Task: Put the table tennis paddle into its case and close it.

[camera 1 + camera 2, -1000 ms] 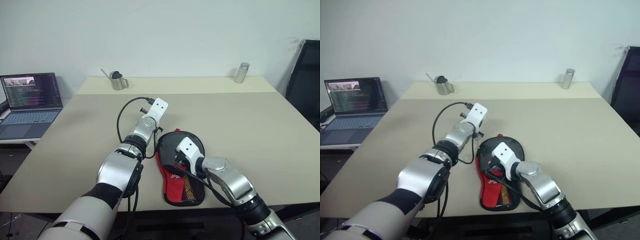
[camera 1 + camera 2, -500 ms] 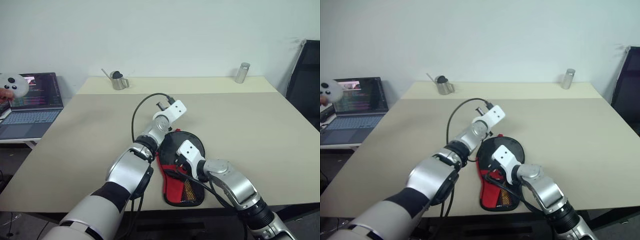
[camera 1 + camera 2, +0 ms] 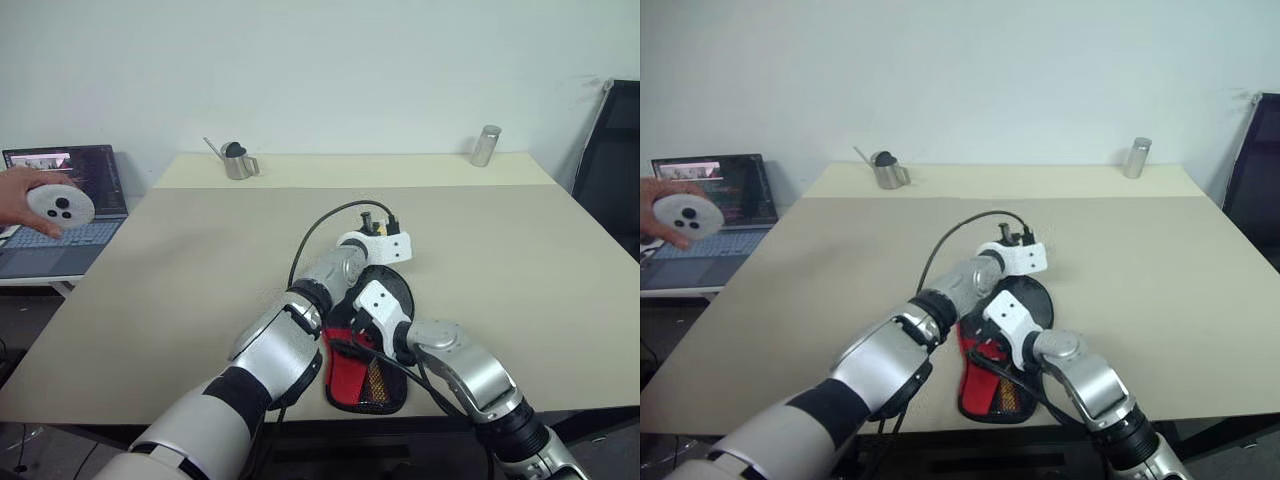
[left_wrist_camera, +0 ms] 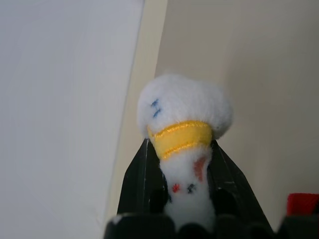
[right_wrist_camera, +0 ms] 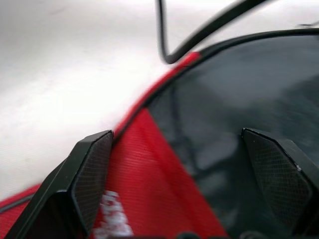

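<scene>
One case [image 3: 365, 352] in black and red lies on the one beige tabletop [image 3: 500, 250]. One white-and-yellow duck charm [image 4: 184, 144] shows in the left wrist view. Two metal vessels stand at the far edge: one small pitcher [image 3: 237, 161] and one plain cylinder cup [image 3: 485, 146]. One open laptop [image 3: 58, 205] sits off to the left. One person's hand [image 3: 22, 200] holds one round white controller [image 3: 60, 204]. One black chair [image 3: 612, 165] stands at the right.

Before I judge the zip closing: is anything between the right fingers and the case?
Nothing visible. The right gripper, fingers wide apart, hangs right over the case. The left gripper already pinches the duck charm on the case.
</scene>
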You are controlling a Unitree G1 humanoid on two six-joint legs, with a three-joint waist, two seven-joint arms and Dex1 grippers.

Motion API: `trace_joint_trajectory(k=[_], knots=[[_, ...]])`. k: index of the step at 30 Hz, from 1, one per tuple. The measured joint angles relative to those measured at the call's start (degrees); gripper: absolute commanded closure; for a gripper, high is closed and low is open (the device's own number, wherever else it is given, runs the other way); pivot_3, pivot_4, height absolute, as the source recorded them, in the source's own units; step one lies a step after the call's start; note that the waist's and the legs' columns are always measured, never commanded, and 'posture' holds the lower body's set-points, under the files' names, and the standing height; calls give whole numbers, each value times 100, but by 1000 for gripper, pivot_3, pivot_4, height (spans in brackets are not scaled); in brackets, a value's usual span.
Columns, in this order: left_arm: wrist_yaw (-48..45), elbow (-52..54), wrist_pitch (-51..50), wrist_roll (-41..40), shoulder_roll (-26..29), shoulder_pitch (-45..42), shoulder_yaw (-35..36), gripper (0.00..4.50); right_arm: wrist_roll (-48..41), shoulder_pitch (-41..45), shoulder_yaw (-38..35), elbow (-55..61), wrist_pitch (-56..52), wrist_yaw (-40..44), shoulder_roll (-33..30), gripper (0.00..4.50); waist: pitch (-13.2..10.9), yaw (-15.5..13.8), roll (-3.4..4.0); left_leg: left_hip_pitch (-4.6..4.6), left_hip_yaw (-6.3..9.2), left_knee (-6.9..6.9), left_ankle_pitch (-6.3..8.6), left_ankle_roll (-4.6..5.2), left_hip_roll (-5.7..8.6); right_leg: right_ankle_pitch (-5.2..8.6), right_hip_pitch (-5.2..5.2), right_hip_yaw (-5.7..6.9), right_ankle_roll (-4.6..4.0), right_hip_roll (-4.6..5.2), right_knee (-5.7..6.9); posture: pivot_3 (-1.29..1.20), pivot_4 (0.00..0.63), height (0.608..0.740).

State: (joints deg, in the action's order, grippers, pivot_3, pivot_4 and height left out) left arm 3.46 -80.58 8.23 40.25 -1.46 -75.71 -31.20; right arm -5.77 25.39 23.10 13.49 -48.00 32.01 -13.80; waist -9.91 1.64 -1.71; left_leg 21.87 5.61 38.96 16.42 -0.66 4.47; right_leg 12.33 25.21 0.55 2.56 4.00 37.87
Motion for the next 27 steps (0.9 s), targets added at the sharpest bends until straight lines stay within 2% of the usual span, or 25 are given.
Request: trace_joint_trajectory(k=[5,10,14,21,27], knots=[[41,-23,149,268,-43,35,-248,4107,-5,-22,54,21,-27,0,47,0,0,-8,0,0,0,0,0,0,3,0,-1,1,0,0,0,0,150,740],[-614,-23,-179,306,-39,242,-320,4107,-10,-21,60,22,-33,4,55,0,0,11,1,-2,-1,0,3,6,1,0,-1,0,0,-3,2,0,150,740],[-1057,41,-285,156,25,305,-176,2698,-10,-22,66,12,-25,10,56,0,8,14,0,-9,-1,1,9,16,0,0,-7,0,0,-4,3,0,150,740],[-1061,217,-222,102,180,248,-82,130,-3,-10,76,-56,62,54,34,0,20,13,-1,-18,0,1,10,17,-1,0,-16,0,0,-4,3,0,150,740],[-1287,218,124,-79,349,231,85,31,2,115,114,-127,256,290,-324,0,22,11,-1,-17,0,1,9,17,0,0,-16,0,1,-4,3,0,150,740]])
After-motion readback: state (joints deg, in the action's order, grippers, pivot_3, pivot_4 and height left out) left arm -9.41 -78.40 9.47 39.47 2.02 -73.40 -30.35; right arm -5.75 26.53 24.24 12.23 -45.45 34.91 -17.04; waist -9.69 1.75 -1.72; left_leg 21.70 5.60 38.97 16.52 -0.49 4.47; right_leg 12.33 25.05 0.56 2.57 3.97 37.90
